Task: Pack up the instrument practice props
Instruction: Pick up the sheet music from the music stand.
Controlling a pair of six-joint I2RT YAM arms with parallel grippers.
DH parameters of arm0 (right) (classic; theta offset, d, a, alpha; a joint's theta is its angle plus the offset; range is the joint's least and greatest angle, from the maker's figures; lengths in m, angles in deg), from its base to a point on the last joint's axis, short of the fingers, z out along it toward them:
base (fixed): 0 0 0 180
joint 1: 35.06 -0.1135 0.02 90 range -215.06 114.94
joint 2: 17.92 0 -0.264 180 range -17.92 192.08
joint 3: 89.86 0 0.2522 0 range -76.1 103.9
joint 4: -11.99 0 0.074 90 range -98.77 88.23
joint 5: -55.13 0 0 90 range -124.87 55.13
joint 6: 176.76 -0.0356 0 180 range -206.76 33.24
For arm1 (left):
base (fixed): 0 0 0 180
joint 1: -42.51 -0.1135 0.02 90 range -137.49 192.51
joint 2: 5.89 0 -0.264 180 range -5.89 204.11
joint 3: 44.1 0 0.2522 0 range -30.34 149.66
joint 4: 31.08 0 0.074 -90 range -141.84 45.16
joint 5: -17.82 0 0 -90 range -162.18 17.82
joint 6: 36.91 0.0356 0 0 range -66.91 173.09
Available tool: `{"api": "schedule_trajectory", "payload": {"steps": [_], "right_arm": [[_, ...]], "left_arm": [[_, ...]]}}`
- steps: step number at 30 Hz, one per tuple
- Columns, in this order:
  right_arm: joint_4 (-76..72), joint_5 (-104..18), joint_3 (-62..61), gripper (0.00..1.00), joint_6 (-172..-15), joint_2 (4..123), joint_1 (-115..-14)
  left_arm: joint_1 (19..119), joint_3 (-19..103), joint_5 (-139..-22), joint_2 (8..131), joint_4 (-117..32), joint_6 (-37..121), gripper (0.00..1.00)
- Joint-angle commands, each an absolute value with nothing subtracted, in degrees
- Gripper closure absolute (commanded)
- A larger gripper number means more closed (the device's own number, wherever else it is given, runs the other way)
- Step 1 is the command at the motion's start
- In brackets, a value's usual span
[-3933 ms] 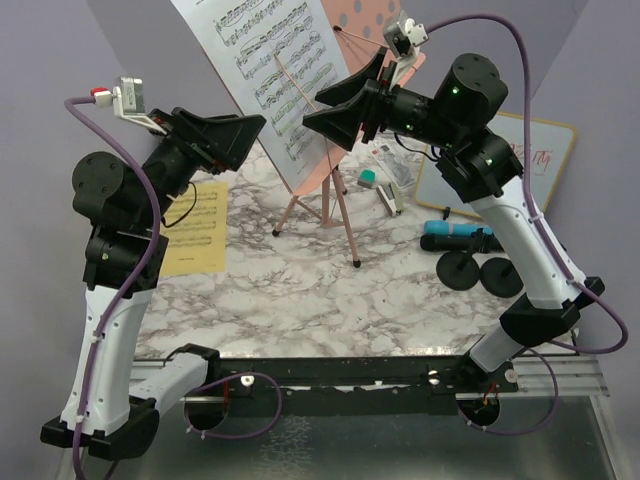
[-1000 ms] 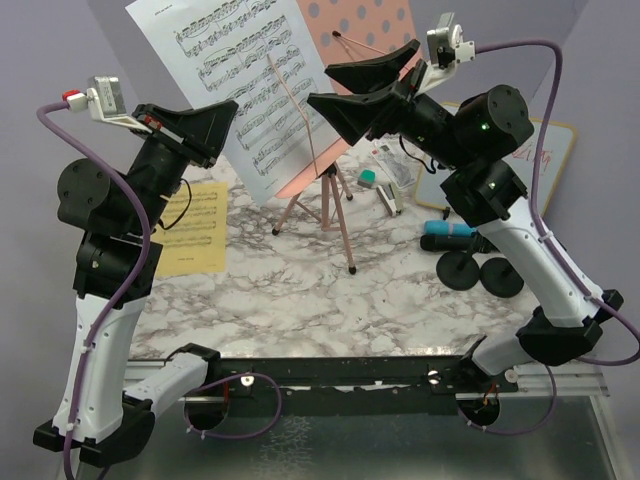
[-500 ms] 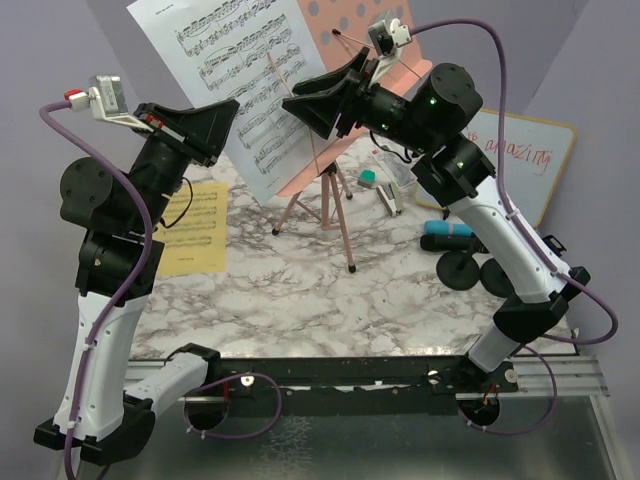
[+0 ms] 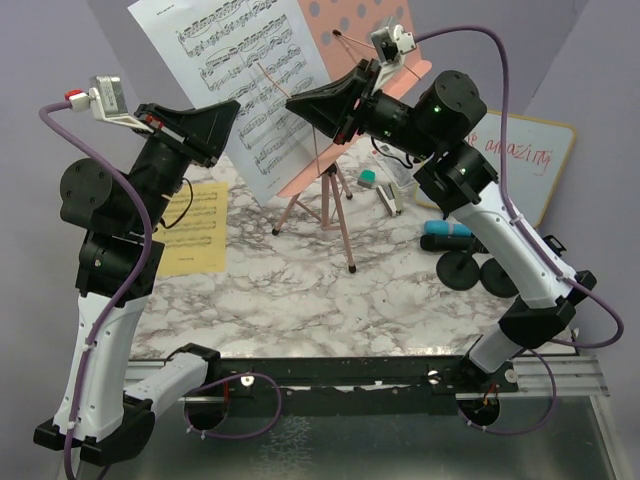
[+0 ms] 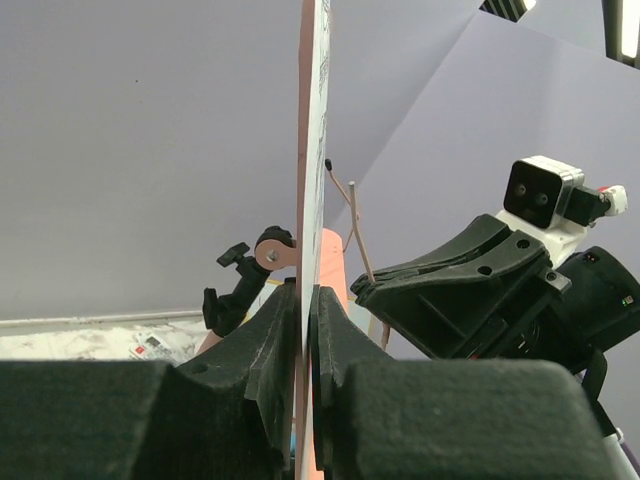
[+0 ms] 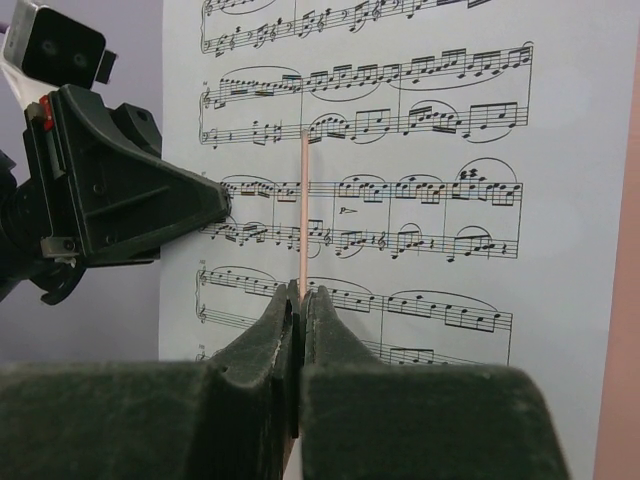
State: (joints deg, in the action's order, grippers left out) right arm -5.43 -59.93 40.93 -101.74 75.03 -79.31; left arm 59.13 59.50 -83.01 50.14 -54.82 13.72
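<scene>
Since a second ago, the thin rod (image 6: 302, 200) of the pink rack (image 4: 385, 25), lying across the raised music page (image 4: 240, 80), has been clamped by my right gripper (image 6: 297, 300). My left gripper (image 5: 303, 310) pinches the page's edge. The rack is mostly hidden behind it, and the page top is cut off.

Music rack (image 4: 365, 30) pink, hole-dotted — sheet (image 4: 230, 70) white, black notes; tabletop (image 4: 300, 290) grey-veined white marble; second page (image 4: 195, 230) yellow.

Sheet music (image 6: 400, 200) is matt white paper; the rack (image 4: 325, 40) behind it is pink painted metal, punched with holes; left claw (image 5: 305, 300) and right claw (image 6: 298, 295) are grainy matt black plastic; the worktop (image 4: 300, 290) is smooth and marble-patterned.
</scene>
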Motion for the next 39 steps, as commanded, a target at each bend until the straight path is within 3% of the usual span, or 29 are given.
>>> {"api": "schedule_trajectory", "payload": {"steps": [1, 9, 16, 18, 23, 28, 39], "right_arm": [[-3.74, -56.03, 38.17, 1.00, -100.47, 72.62, -78.83], [-2.30, -51.11, 35.11, 1.00, -99.62, 71.29, -78.83], [-2.30, -50.68, 34.91, 1.00, -99.60, 71.75, -78.84], [-2.23, -50.52, 34.91, 1.00, -99.53, 71.77, -78.83], [-2.25, -50.26, 34.91, 1.00, -99.35, 71.98, -78.83], [-0.67, -50.02, 34.83, 1.00, -99.25, 71.93, -78.83], [1.78, -48.63, 31.83, 1.00, -98.38, 69.99, -78.83]], "left_arm": [[58.87, 60.22, -81.83, 48.08, -54.12, 13.58, 0.86], [58.90, 60.82, -81.30, 47.31, -54.40, 13.81, 0.89], [58.93, 61.06, -81.81, 47.52, -54.37, 13.37, 0.71], [58.92, 61.14, -81.71, 47.34, -54.40, 13.36, 0.71], [58.93, 61.17, -81.58, 47.12, -54.83, 13.71, 0.86], [58.90, 61.36, -81.54, 46.95, -55.65, 14.21, 0.94], [58.92, 64.53, -76.24, 44.75, -60.41, 19.03, 1.00]]}}
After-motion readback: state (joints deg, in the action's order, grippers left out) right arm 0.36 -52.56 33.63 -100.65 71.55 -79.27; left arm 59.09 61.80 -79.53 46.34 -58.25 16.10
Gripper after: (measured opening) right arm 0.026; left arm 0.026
